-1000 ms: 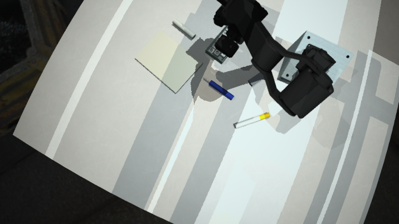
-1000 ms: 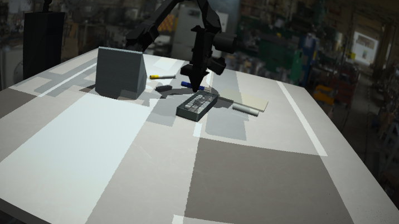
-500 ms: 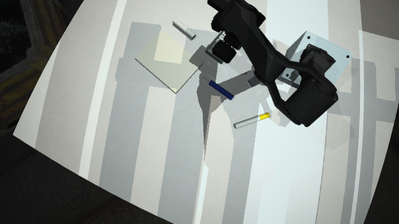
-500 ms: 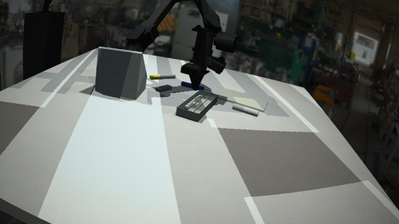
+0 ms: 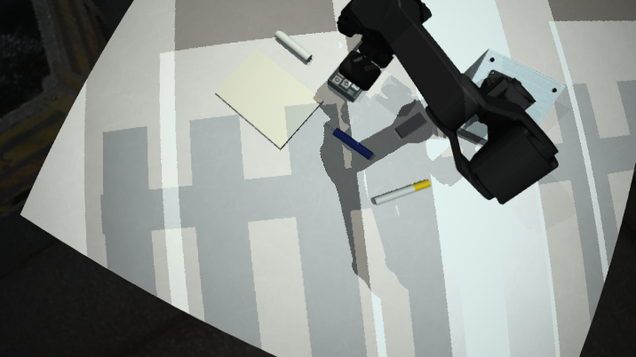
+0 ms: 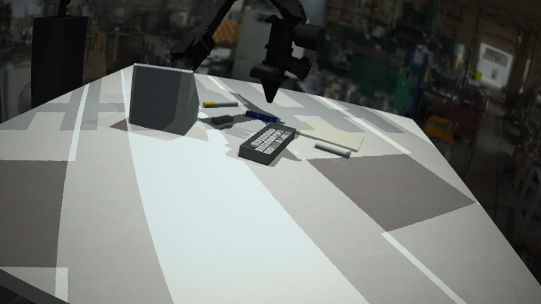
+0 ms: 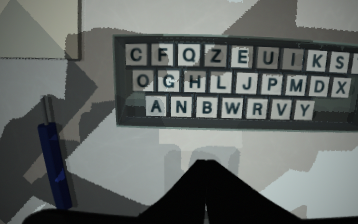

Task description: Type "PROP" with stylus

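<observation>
The dark keyboard (image 5: 345, 84) (image 6: 267, 144) (image 7: 119, 75) lies on the desk with light letter keys; the wrist view shows three rows, with P in the middle row. A blue stylus (image 5: 353, 143) (image 6: 261, 116) (image 7: 54, 167) lies flat on the desk beside the keyboard, apart from my fingers. My gripper (image 5: 357, 70) (image 6: 270, 98) (image 7: 205, 168) is shut with nothing between the fingers. It hangs well above the desk, just off the keyboard's long edge below the bottom key row.
A yellow-capped marker (image 5: 401, 192) (image 6: 219, 104), a small dark block (image 5: 410, 125) (image 6: 221, 119), a white cylinder (image 5: 293, 46) (image 6: 332, 149) and a pale notepad (image 5: 266, 95) (image 6: 331, 132) lie around. A grey wedge block (image 6: 163, 97) stands by the arm's base.
</observation>
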You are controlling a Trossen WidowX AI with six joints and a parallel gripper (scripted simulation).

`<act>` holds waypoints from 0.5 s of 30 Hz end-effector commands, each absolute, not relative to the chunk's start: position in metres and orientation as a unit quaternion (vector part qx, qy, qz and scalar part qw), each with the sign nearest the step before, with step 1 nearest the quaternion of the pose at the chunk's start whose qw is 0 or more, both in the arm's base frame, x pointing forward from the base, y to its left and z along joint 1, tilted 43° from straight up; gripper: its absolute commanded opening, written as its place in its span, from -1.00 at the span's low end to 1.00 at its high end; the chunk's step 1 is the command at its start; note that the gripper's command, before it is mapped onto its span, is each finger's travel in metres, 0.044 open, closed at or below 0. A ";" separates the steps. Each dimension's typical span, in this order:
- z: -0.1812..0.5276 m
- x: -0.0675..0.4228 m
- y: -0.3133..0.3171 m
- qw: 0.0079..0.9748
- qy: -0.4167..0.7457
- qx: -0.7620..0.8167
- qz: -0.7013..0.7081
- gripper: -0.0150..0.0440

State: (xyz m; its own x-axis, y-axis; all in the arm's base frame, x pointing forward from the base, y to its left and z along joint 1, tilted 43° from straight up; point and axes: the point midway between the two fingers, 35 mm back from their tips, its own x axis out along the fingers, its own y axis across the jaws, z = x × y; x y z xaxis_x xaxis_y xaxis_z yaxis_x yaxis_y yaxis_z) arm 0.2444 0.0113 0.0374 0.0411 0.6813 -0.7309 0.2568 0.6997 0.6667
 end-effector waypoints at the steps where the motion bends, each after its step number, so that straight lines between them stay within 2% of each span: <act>1: 0.037 0.244 0.011 0.631 0.672 0.349 0.168 -0.40; 4: 0.037 0.244 0.011 0.631 0.672 0.349 0.168 -0.14; 8: 0.037 0.244 0.011 0.631 0.672 0.349 0.168 -0.49; 15: 0.037 0.244 0.011 0.631 0.672 0.349 0.168 -0.49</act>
